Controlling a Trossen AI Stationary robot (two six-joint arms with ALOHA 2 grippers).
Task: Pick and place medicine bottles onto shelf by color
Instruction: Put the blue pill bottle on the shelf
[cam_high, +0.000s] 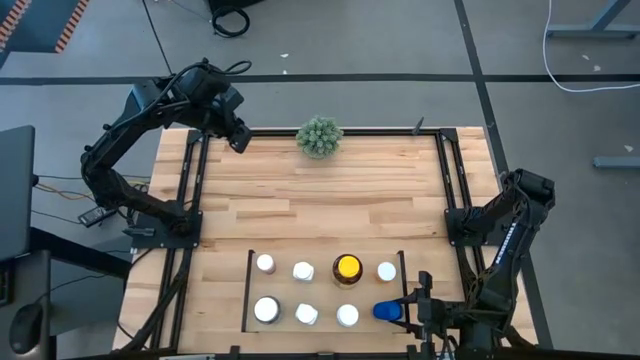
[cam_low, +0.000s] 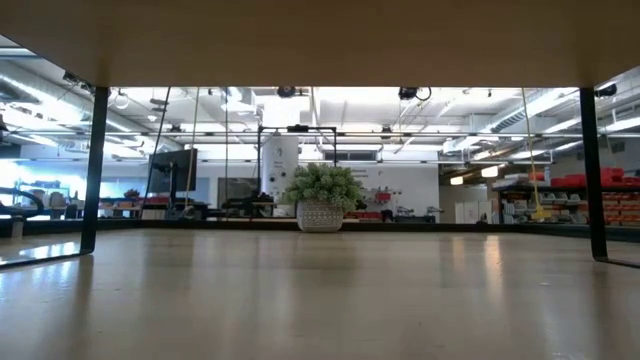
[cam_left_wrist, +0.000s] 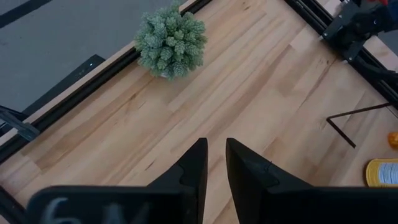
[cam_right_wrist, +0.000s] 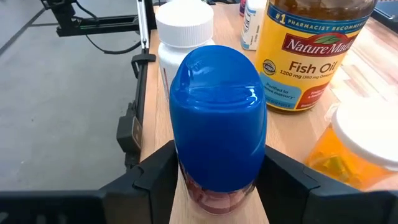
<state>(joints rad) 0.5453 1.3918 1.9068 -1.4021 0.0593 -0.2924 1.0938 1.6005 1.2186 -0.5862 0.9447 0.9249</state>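
Gripping blue bottle (cam_right_wrist: 217, 118), right gripper (cam_right_wrist: 217, 177).

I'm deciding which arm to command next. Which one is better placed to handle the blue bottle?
The right. Its gripper already has its fingers on either side of the blue bottle at the shelf's right end. The left gripper hangs at the table's far left corner, near the plant, away from every bottle.

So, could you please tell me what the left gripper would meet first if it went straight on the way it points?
Probably bare tabletop: the left gripper aims at open wood, with the plant ball off to one side. Depth is hard to judge.
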